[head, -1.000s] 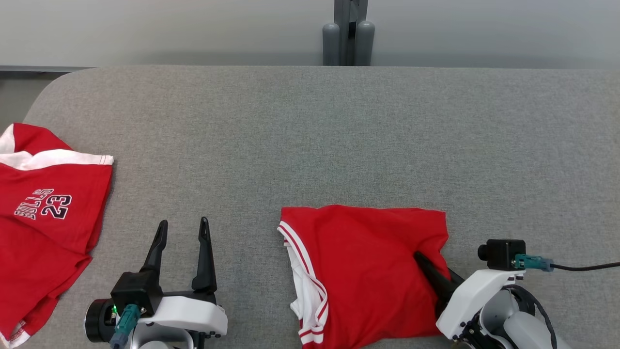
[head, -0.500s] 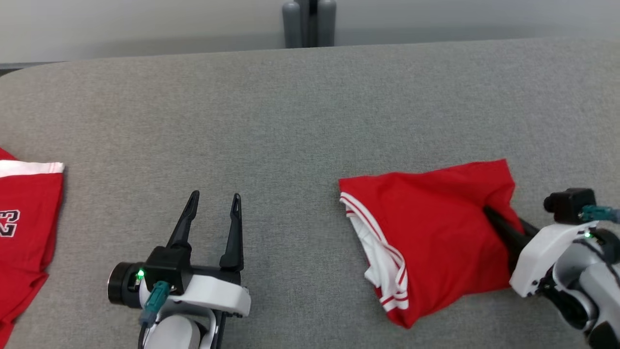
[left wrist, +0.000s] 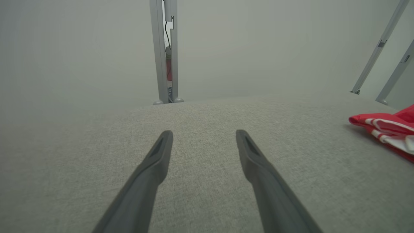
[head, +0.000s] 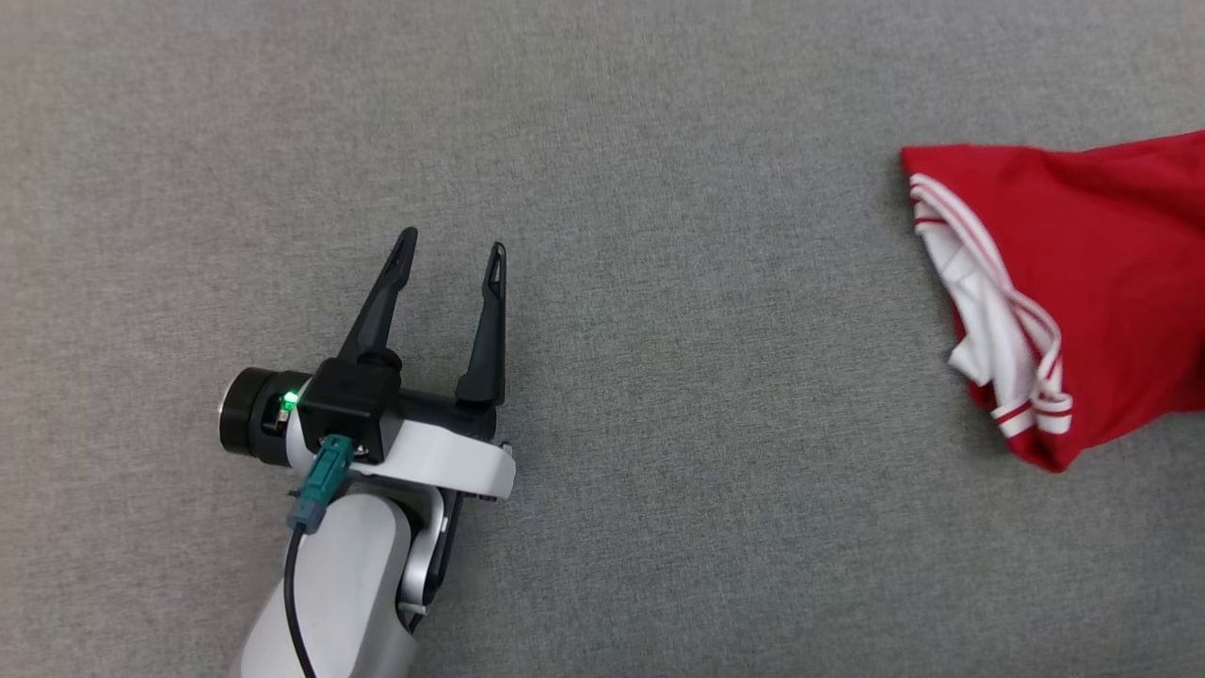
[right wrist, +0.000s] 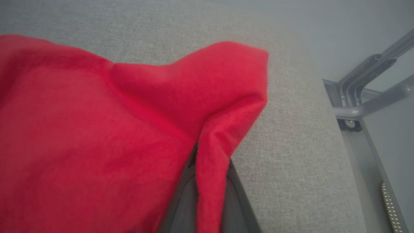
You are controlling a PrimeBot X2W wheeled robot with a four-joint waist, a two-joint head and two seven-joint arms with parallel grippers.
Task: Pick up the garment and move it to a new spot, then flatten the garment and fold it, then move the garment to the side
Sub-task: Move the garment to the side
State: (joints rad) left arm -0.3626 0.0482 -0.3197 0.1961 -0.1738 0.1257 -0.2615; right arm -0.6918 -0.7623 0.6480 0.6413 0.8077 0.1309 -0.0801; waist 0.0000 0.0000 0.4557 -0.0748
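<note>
The folded red garment [head: 1101, 282] lies on the grey table [head: 659, 113], well off to the right of the left gripper [head: 452, 240]; a wide strip of bare table lies between them; the garment's end with the white stripes points at the left gripper, and the rest runs away from the left gripper and off the edge of the head view; so its long way seems to go left to right.

The left gripper has its two fingers spread wide with nothing in them; they are over the table, and I cannot tell if they touch it.

The right gripper [right wrist: 210, 168] is at the side of the garment away from the left gripper; its fingers are pinched tight on a fold of red cloth near a corner.

I think the folding is done and this is the last job, taking the garment to the side; the right arm is the near one and has hold of it; the pull should go away from the left gripper; the loose striped end could drag open.
</note>
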